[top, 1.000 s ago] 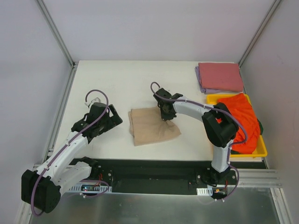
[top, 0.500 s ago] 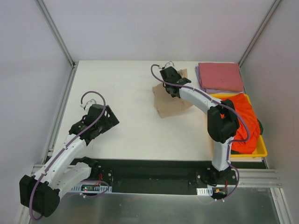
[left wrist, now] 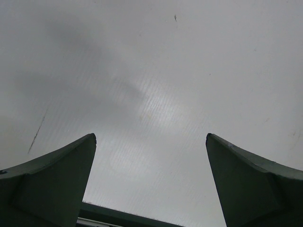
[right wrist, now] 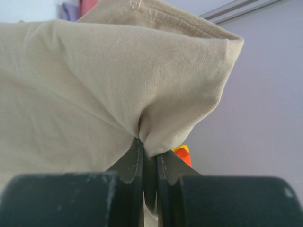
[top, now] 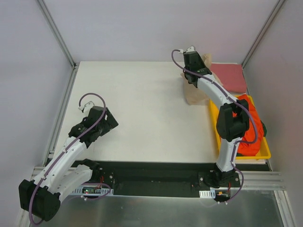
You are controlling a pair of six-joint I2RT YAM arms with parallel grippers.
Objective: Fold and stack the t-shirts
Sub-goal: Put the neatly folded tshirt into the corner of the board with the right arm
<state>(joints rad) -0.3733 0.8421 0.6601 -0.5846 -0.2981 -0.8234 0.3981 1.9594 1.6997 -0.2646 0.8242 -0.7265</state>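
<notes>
My right gripper (top: 195, 65) (right wrist: 149, 147) is shut on a pinched fold of the tan t-shirt (top: 192, 96) (right wrist: 94, 80). The shirt hangs from it at the back right of the table, just left of the folded dusty pink-red t-shirt (top: 233, 78). In the right wrist view, slivers of that pink-red shirt (right wrist: 88, 4) and a lavender one (right wrist: 69, 10) peek over the tan cloth. A bright orange-red t-shirt (top: 250, 122) lies crumpled in the yellow tray (top: 263, 154). My left gripper (top: 112, 123) (left wrist: 151, 137) stands wide open over bare table at the left, with nothing between its fingers.
The yellow tray sits along the table's right edge, below the pink-red shirt. Metal frame posts (top: 57, 33) rise at both back corners, and enclosure walls stand close on the left and right. The white tabletop (top: 142, 104) stretches between the two arms.
My right arm has carried the tan t-shirt from the table's middle up and to the back right, beside the pink-red shirt. The left arm drew back slightly, still open.
</notes>
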